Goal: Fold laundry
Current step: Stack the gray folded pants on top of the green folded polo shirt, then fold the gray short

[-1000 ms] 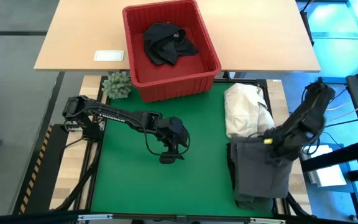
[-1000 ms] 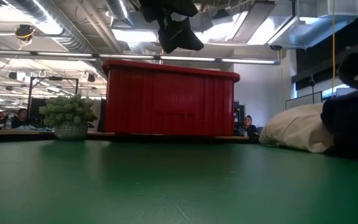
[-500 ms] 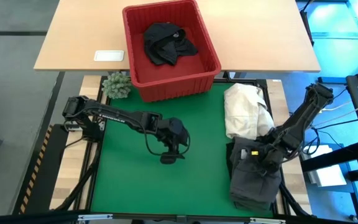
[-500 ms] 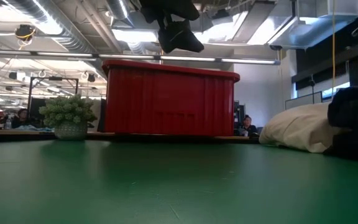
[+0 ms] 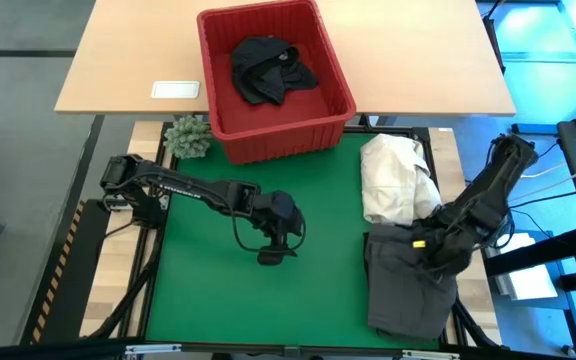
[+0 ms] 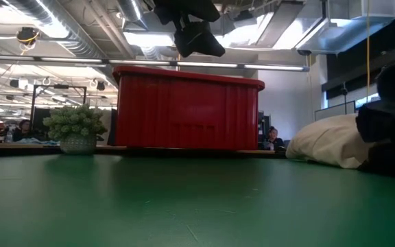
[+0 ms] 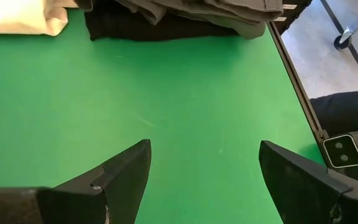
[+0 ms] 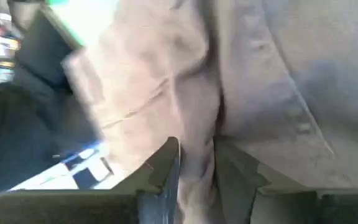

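A: Where is the right gripper (image 5: 420, 243)?

B: At the right side of the green mat (image 5: 318, 250), down on the dark grey garment (image 5: 408, 290). In the right wrist view its fingers (image 8: 161, 169) stand close together with a fold of that grey cloth pinched in the narrow gap between them.

A: And the garment itself?

B: It lies folded fairly flat at the mat's near right corner, just beside the cream-white cloth heap (image 5: 396, 178), which sits farther back on the same side.

A: The left gripper (image 5: 273, 245)?

B: It hangs above the middle of the mat, fingers (image 7: 114, 177) spread wide with only bare green between them.

A: Any other laundry?

B: A black garment (image 5: 268, 68) is crumpled inside the red basket (image 5: 336, 80) on the far wooden table (image 5: 128, 60). A small potted plant (image 5: 188, 137) stands just left of the basket.
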Robot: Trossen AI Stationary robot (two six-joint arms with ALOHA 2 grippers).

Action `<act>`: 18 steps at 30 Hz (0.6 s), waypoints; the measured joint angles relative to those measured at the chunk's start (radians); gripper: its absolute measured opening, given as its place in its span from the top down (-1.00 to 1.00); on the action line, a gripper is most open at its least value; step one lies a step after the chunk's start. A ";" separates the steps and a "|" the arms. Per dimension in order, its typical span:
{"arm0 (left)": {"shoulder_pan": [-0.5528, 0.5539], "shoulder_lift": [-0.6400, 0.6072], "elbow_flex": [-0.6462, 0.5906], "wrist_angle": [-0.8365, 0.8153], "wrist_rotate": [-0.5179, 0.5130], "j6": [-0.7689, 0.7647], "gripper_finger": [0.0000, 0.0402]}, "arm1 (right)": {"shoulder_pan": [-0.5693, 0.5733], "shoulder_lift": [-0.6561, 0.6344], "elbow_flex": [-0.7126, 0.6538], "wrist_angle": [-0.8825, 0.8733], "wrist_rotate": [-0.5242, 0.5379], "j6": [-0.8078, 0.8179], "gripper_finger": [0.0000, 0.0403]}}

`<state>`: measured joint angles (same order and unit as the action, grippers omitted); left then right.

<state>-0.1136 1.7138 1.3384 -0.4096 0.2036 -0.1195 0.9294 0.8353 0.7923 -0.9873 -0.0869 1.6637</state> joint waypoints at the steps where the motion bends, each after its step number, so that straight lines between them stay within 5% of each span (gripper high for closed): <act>1: -0.002 0.000 0.000 0.000 -0.003 0.001 -0.45 | 0.000 -0.004 0.030 -0.012 0.017 -0.001 0.52; 10: -0.007 -0.057 0.001 -0.020 -0.092 0.034 -0.44 | -0.002 -0.013 0.174 -0.037 0.434 -0.239 0.52; 18: 0.004 -0.211 0.001 -0.049 -0.345 0.173 -0.39 | -0.132 -0.009 0.176 0.012 0.780 -0.444 0.52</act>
<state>-0.1098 1.5025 1.3398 -0.4585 -0.1417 0.0534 0.7969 0.8264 0.9688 -0.9756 0.6929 1.2200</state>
